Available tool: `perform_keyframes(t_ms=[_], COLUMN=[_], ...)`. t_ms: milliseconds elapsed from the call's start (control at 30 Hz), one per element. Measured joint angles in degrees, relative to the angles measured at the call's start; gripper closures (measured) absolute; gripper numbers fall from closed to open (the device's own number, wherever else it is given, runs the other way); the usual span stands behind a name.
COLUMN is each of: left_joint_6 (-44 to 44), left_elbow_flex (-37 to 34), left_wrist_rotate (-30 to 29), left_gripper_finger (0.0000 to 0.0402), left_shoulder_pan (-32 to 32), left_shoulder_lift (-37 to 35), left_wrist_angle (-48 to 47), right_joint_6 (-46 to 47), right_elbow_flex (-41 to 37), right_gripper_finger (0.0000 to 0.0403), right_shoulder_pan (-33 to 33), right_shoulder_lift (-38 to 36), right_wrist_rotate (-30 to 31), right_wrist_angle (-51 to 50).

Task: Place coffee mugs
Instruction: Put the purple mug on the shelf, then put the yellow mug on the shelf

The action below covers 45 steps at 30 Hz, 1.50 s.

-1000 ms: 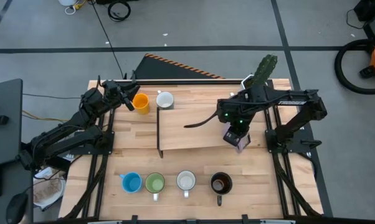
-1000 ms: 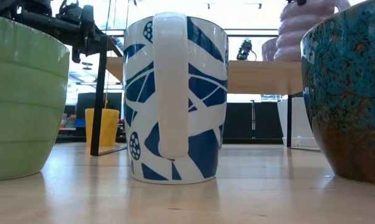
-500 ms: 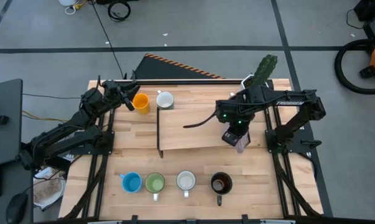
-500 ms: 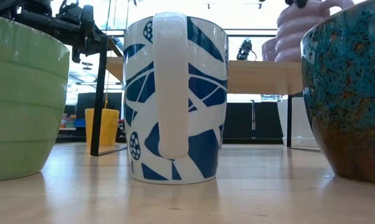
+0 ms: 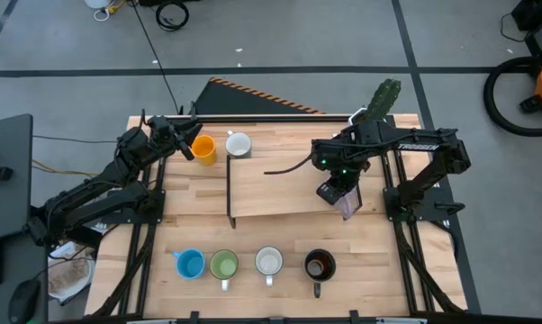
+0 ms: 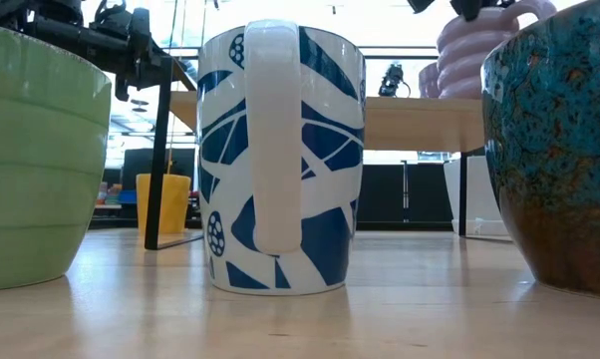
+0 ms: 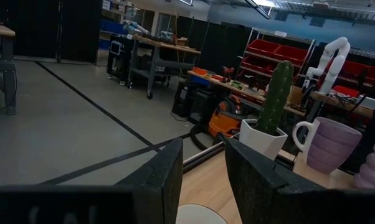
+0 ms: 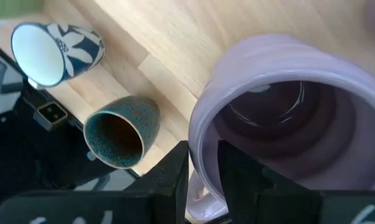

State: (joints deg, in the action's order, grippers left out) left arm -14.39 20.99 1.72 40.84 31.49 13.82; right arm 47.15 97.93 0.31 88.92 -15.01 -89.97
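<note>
Grey concrete floor (image 5: 325, 36) with dark tape lines surrounds the pale butcher-block table (image 5: 280, 243). On its raised wooden shelf (image 5: 280, 189), the right gripper (image 5: 340, 193) straddles the rim of a ribbed lilac mug (image 8: 287, 118) at the shelf's right end, fingers slightly parted. Blue (image 5: 190, 264), green (image 5: 223, 265), white (image 5: 269, 262) and brown (image 5: 319, 265) mugs line the near edge. The left gripper (image 5: 183, 142), fingers spread, waits beside the orange mug (image 5: 203, 148) and another white mug (image 5: 238, 144). A cactus (image 5: 382, 99) stands at the far right corner.
</note>
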Motion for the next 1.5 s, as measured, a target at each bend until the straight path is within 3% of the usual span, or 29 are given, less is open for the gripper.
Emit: perform_keyframes(t_ms=[367, 900, 1500], left_joint_6=[0.02, 0.02, 0.02], left_elbow_flex=[0.00, 0.00, 0.00], left_wrist_rotate=[-0.01, -0.01, 0.01], left_gripper_finger=[0.0274, 0.0274, 0.0274], left_shoulder_pan=[0.00, 0.00, 0.01], left_shoulder_lift=[0.02, 0.01, 0.00], left_wrist_angle=[0.01, -0.20, -0.44], right_joint_6=[4.55, 0.26, -1.26], right_elbow_flex=[0.00, 0.00, 0.38], right_gripper_finger=[0.0314, 0.0314, 0.0261], right_shoulder_pan=[-0.02, -0.08, -0.15], right_shoulder_lift=[0.00, -0.04, -1.42], right_wrist_rotate=[0.57, 3.41, 1.16], right_wrist_angle=[-0.01, -0.04, -0.04])
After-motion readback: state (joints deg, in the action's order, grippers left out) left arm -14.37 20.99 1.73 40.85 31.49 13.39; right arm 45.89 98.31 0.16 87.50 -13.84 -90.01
